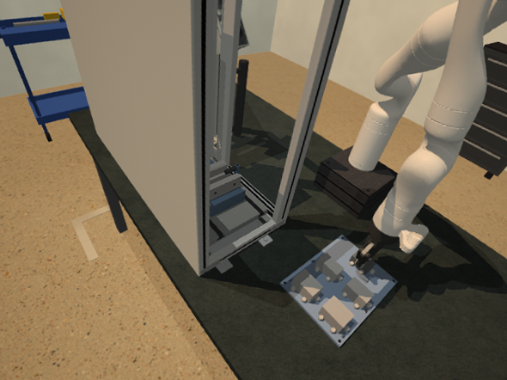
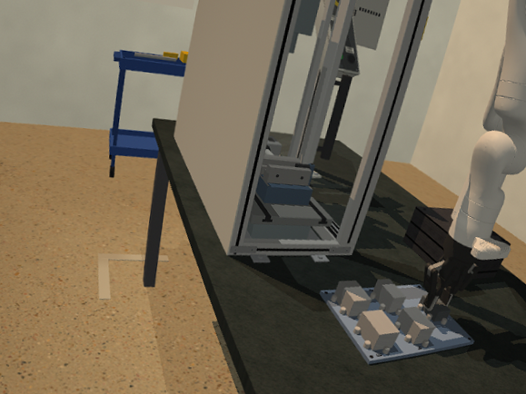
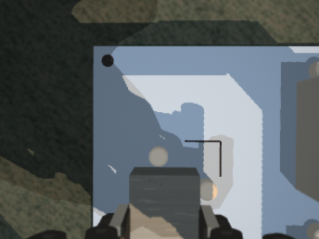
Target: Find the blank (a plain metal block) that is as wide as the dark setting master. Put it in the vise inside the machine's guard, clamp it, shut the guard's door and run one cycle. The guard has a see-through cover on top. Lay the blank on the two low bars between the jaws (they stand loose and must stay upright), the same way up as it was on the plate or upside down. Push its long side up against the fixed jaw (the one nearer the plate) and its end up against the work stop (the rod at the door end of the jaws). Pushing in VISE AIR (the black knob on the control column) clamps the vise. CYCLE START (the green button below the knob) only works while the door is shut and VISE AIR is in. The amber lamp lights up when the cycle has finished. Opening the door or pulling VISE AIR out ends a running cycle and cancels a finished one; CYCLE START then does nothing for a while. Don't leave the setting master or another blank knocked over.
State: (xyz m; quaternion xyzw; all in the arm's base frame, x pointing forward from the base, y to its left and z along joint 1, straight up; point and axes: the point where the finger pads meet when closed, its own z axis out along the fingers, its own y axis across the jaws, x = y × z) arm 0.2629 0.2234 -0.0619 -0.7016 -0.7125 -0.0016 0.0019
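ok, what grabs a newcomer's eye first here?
The tall grey machine guard at the table's left, door open, vise visible low inside. Then the white arm bent down over the blue plate in front, its gripper shut on the dark setting master at the plate's far corner.
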